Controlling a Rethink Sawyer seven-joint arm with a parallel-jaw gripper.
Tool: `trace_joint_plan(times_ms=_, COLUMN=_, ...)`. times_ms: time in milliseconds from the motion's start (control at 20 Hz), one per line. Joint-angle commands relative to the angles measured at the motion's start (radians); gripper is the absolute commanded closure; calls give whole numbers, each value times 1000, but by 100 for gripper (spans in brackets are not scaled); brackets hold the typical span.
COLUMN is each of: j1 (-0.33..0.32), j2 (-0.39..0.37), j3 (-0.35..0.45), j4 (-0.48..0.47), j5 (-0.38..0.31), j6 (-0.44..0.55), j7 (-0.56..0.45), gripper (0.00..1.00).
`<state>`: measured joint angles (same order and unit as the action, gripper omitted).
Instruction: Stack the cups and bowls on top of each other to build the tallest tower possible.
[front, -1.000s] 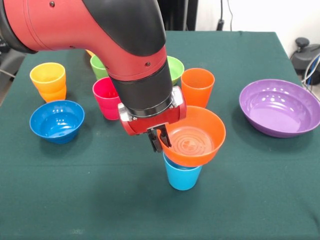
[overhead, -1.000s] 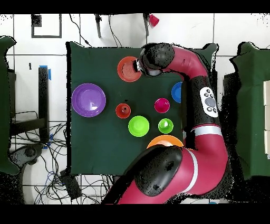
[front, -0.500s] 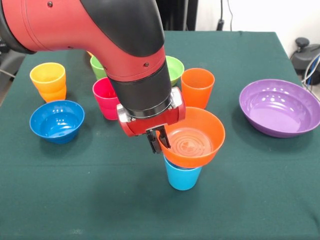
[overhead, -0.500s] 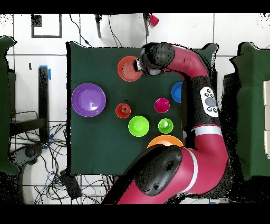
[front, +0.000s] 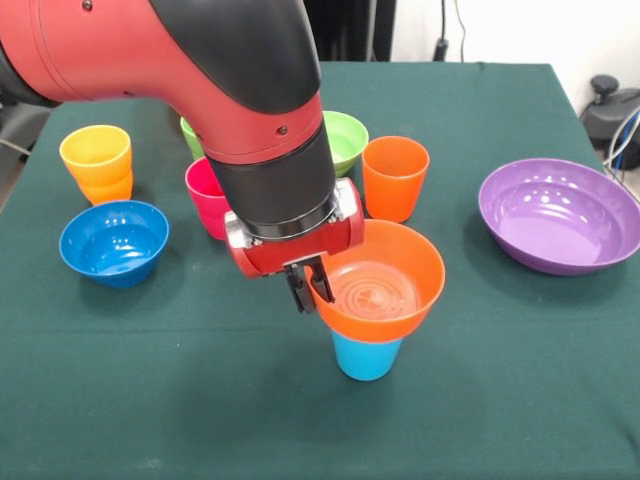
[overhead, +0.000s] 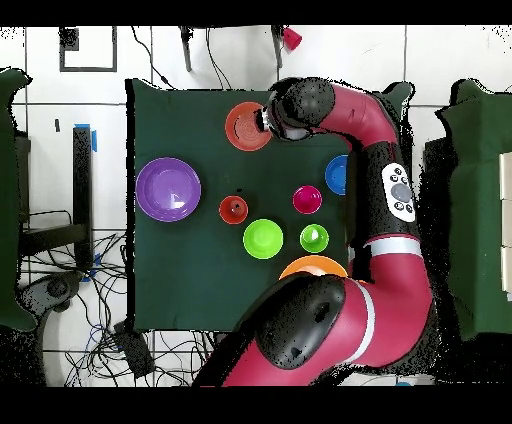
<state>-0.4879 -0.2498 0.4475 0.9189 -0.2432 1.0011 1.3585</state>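
Counted on the green worktop (front: 520, 400): four bowls and five cups. Bowls: orange bowl (front: 385, 290), purple bowl (front: 560, 215) at 3 o'clock, blue bowl (front: 113, 242) at 9 o'clock, light green bowl (front: 345, 138) toward 12. Cups: light blue cup (front: 366, 358), orange cup (front: 395, 176), pink cup (front: 207, 195), green cup (front: 190, 130), yellow cup (front: 96, 160). Gripper (front: 305, 290) with fingers closed on the left rim of the orange bowl, held over the light blue cup near the worktop's middle; actual contact between bowl and cup hard to judge. Green cup and pink cup partly hidden behind the red arm (front: 200, 60); more orange at the arm's base in the overhead view, cut off. Open cloth along the near edge at 6 o'clock and between orange bowl and purple bowl.
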Motion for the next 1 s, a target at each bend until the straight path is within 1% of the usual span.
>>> trace_joint_plan(times_ms=50, j1=14, j2=48, j3=-8, j4=-27, j5=6, j6=69, j7=42, gripper=100)
trace_joint_plan(times_ms=600, j1=13, j2=37, j3=-15, j4=1, j5=5, j6=43, j7=58, gripper=100)
trace_joint_plan(times_ms=650, j1=16, j2=37, j3=-19, j4=-3, j5=4, j6=48, j7=65, gripper=0)
trace_joint_plan(times_ms=750, j1=26, j2=42, j3=-34, j4=-22, j5=5, j6=77, j7=96, gripper=0)
trace_joint_plan(times_ms=800, j1=28, j2=40, j3=-37, j4=-18, j5=3, j6=74, j7=100, gripper=0)
trace_joint_plan(times_ms=1000, j1=26, j2=35, j3=-36, j4=-12, j5=-7, j6=58, j7=67, gripper=0)
